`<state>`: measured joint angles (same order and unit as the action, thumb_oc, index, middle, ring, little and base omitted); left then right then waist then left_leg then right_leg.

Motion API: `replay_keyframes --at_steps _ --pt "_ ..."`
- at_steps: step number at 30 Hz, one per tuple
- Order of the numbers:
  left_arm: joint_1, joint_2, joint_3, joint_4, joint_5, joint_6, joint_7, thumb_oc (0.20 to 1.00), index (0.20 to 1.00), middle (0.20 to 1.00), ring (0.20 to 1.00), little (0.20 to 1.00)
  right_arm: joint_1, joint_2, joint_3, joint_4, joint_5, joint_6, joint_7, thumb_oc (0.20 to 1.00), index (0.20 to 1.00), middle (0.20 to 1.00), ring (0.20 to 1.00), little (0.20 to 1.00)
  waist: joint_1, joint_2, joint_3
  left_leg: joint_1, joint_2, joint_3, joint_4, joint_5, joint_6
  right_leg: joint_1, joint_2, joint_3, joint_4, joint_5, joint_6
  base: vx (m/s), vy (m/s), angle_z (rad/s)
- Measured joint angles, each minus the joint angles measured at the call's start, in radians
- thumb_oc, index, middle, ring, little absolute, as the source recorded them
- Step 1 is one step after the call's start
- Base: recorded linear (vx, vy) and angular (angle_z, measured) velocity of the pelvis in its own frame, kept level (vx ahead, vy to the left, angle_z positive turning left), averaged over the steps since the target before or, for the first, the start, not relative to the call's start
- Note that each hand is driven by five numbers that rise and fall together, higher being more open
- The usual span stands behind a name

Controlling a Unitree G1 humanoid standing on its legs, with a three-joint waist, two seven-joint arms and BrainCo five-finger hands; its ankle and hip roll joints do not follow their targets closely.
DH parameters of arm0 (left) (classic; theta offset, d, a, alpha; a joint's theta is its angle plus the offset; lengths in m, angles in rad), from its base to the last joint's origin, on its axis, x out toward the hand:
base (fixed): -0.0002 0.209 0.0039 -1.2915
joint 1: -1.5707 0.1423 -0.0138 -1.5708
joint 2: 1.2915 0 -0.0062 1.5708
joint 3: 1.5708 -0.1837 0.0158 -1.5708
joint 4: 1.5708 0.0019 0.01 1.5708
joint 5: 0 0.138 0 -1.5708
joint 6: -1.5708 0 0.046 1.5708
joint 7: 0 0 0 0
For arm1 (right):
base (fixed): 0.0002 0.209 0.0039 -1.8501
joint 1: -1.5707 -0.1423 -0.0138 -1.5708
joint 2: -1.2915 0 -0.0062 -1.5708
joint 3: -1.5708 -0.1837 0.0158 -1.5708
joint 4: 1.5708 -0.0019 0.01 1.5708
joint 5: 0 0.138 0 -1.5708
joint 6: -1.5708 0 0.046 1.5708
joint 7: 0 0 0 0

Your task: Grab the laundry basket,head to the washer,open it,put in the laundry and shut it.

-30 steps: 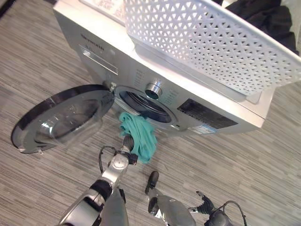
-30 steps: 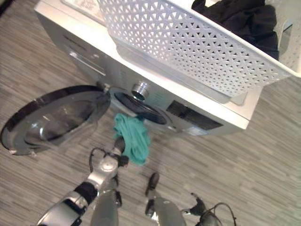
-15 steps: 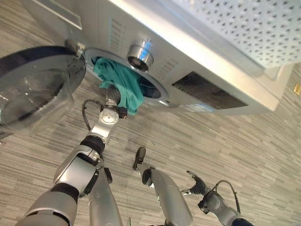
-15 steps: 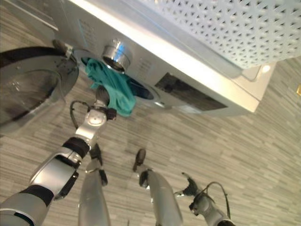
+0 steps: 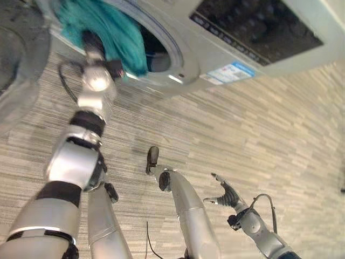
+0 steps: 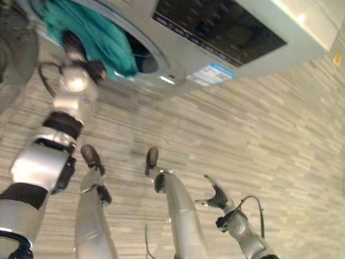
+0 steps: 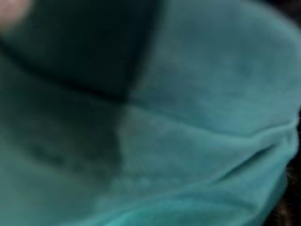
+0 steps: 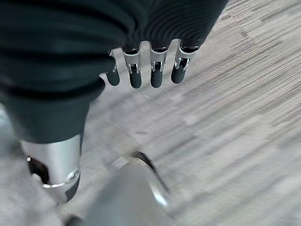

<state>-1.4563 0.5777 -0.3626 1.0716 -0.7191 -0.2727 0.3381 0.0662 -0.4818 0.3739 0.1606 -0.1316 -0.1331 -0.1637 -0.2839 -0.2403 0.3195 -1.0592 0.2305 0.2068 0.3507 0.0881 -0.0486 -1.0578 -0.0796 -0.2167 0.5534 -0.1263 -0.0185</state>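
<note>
The left hand (image 5: 92,42) is at the drum mouth of the washer (image 5: 253,32), its fingers buried in the teal cloth (image 5: 116,32), so its grip cannot be read. The cloth lies partly inside the drum and partly draped over the lower rim, a placement that suits pushing it inward. The right hand (image 5: 223,193) hangs low over the floor (image 5: 280,124), fingers relaxed and empty, clear of the loading path.

Grey wood-grain plank floor (image 5: 280,124) (pale streaks running across it)
</note>
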Motion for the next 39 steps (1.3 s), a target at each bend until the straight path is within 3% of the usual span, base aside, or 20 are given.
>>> replay_keyframes --at_steps 3,6,10,15,17,21,23,25,27,28,30,31,32,34,37,38,39 --pt "-0.114 0.051 -0.012 0.006 -0.064 -0.014 0.000 0.200 0.200 0.200 0.200 0.200 0.024 -0.003 -0.030 -0.010 0.000 -0.012 -0.008 1.000 1.000 1.000 1.000 1.000 -0.008 0.006 -0.009 -0.009 0.003 0.024 0.005 -0.009 0.013 -0.007 0.011 0.039 -0.053 0.042 0.016 0.02 0.062 -0.32" --pt "-0.131 0.040 -0.017 0.014 -0.118 -0.016 -0.006 0.200 0.200 0.200 0.200 0.200 0.056 -0.004 -0.031 0.001 0.000 -0.014 -0.008 1.000 1.000 1.000 1.000 1.000 -0.010 0.010 -0.010 -0.011 -0.001 0.027 0.017 -0.030 0.014 -0.006 0.007 0.048 -0.061 0.041 0.021 0.06 0.052 -0.09" --pt "-0.190 0.048 -0.106 0.044 -0.247 -0.018 -0.007 0.200 0.200 0.200 0.200 0.200 0.058 -0.007 -0.070 0.044 -0.001 -0.019 -0.009 1.000 1.000 1.000 1.000 1.000 -0.006 0.012 -0.010 -0.012 -0.010 0.041 0.010 -0.031 0.016 -0.020 0.000 0.061 -0.060 0.041 0.022 0.05 0.067 -0.01" --pt "-0.273 0.051 -0.134 0.046 -0.351 -0.038 0.011 0.200 0.200 0.200 0.200 0.200 0.031 -0.026 -0.118 0.083 -0.001 -0.009 -0.026 1.000 1.000 1.000 1.000 1.000 -0.003 0.018 -0.007 -0.032 -0.028 0.071 -0.019 -0.023 0.025 -0.071 -0.015 0.086 -0.058 0.048 0.032 0.05 0.033 -0.02" --pt "-0.297 0.039 -0.135 0.023 -0.424 -0.073 0.007 1.000 1.000 1.000 1.000 1.000 0.030 -0.028 -0.176 0.039 -0.001 0.001 -0.033 1.000 1.000 1.000 1.000 1.000 -0.003 0.027 -0.004 -0.046 -0.044 0.077 -0.052 -0.003 0.030 -0.098 -0.026 0.091 -0.060 0.053 0.039 0.04 0.000 0.08" --pt "-0.265 0.033 -0.162 -0.032 -0.459 -0.071 -0.039 1.000 1.000 1.000 1.000 1.000 0.023 -0.033 -0.195 0.019 -0.001 0.019 -0.032 1.000 1.000 1.000 1.000 1.000 0.024 0.055 0.002 -0.051 -0.054 0.076 -0.063 0.001 0.031 -0.103 -0.032 0.089 -0.069 0.055 0.041 0.03 0.032 0.04" --pt "-0.261 0.044 -0.178 0.017 -0.437 -0.010 -0.093 1.000 1.000 1.000 1.000 1.000 0.025 -0.048 -0.180 0.022 -0.001 0.030 -0.024 1.000 1.000 1.000 1.000 1.000 0.048 0.082 0.005 -0.043 -0.058 0.072 -0.063 0.001 0.031 -0.091 -0.037 0.082 -0.070 0.055 0.041 0.01 0.028 0.05" --pt "-0.242 0.038 -0.250 0.097 -0.350 0.038 -0.136 1.000 1.000 1.000 1.000 1.000 0.023 -0.078 -0.156 0.048 -0.001 0.031 -0.019 1.000 1.000 1.000 1.000 1.000 0.066 0.119 0.003 -0.032 -0.061 0.066 -0.064 0.001 0.031 -0.073 -0.042 0.074 -0.073 0.055 0.041 0.00 -0.001 0.05" --pt "-0.209 0.033 -0.262 0.125 -0.251 0.092 -0.166 1.000 1.000 1.000 1.000 1.000 0.017 -0.097 -0.116 0.073 -0.001 0.033 -0.002 1.000 1.000 1.000 1.000 1.000 0.082 0.127 0.002 -0.007 -0.063 0.064 -0.066 0.001 0.031 -0.051 -0.044 0.075 -0.073 0.055 0.041 0.00 0.000 0.00" --pt "-0.182 0.041 -0.310 0.193 -0.087 0.134 -0.193 1.000 1.000 1.000 1.000 1.000 0.002 -0.098 -0.089 0.108 -0.001 0.032 0.010 1.000 1.000 1.000 1.000 1.000 0.078 0.131 0.001 0.017 -0.063 0.060 -0.068 0.001 0.031 -0.025 -0.042 0.071 -0.075 0.055 0.041 0.00 0.000 0.00" --pt "-0.190 0.033 -0.330 0.241 0.036 0.189 -0.195 1.000 1.000 1.000 1.000 1.000 -0.006 -0.110 -0.057 0.129 -0.001 0.032 0.017 1.000 1.000 1.000 1.000 1.000 0.075 0.131 0.001 0.037 -0.063 0.058 -0.077 0.001 0.030 -0.006 -0.040 0.069 -0.080 0.055 0.041 -0.02 0.010 0.02" --pt "-0.239 0.026 -0.477 0.253 0.222 0.233 -0.175 1.000 1.000 1.000 1.000 1.000 -0.008 -0.132 -0.043 0.127 -0.001 0.030 0.025 1.000 1.000 1.000 1.000 1.000 0.068 0.131 0.001 0.040 -0.064 0.060 -0.080 0.001 0.030 -0.004 -0.041 0.069 -0.081 0.054 0.041 -0.05 0.028 0.04" --pt "-0.268 0.036 -0.564 0.265 0.358 0.240 -0.161 1.000 1.000 1.000 1.000 1.000 -0.012 -0.159 -0.034 0.120 -0.001 0.030 0.038 1.000 1.000 1.000 1.000 1.000 0.065 0.131 0.001 0.039 -0.068 0.060 -0.083 0.001 0.031 -0.006 -0.039 0.070 -0.081 0.054 0.042 -0.05 -0.011 0.03" --pt "-0.259 0.042 -0.629 0.264 0.638 0.257 -0.148 1.000 1.000 1.000 1.000 1.000 -0.046 -0.197 -0.025 0.141 -0.001 0.007 0.040 1.000 1.000 1.000 1.000 1.000 0.048 0.130 0.000 0.045 -0.069 0.066 -0.081 0.000 0.031 0.002 -0.042 0.074 -0.082 0.056 0.046 -0.02 -0.034 -0.01" --pt "-0.248 0.015 -0.634 0.240 0.828 0.263 -0.149 1.000 1.000 1.000 1.000 1.000 -0.125 -0.190 -0.022 0.278 -0.002 0.004 0.028 1.000 1.000 1.000 1.000 1.000 0.042 0.129 -0.001 0.055 -0.071 0.063 -0.079 0.001 0.033 0.015 -0.042 0.072 -0.085 0.058 0.048 0.00 -0.008 0.01" --pt "-0.223 -0.064 -0.642 0.243 0.901 0.278 -0.163 1.000 1.000 1.000 1.000 1.000 -0.231 -0.151 0.040 0.473 0.000 0.020 0.002 1.000 1.000 1.000 1.000 1.000 0.052 0.129 -0.001 0.080 -0.073 0.058 -0.084 0.003 0.035 0.043 -0.042 0.069 -0.088 0.058 0.049 0.00 -0.044 0.05" --pt "-0.208 -0.121 -0.642 0.242 0.922 0.280 -0.175 1.000 1.000 1.000 1.000 1.000 -0.268 -0.148 0.075 0.518 0.000 0.024 0.001 1.000 1.000 1.000 1.000 1.000 0.058 0.131 -0.003 0.089 -0.076 0.057 -0.090 0.005 0.037 0.050 -0.044 0.070 -0.087 0.057 0.050 0.00 -0.050 0.06"
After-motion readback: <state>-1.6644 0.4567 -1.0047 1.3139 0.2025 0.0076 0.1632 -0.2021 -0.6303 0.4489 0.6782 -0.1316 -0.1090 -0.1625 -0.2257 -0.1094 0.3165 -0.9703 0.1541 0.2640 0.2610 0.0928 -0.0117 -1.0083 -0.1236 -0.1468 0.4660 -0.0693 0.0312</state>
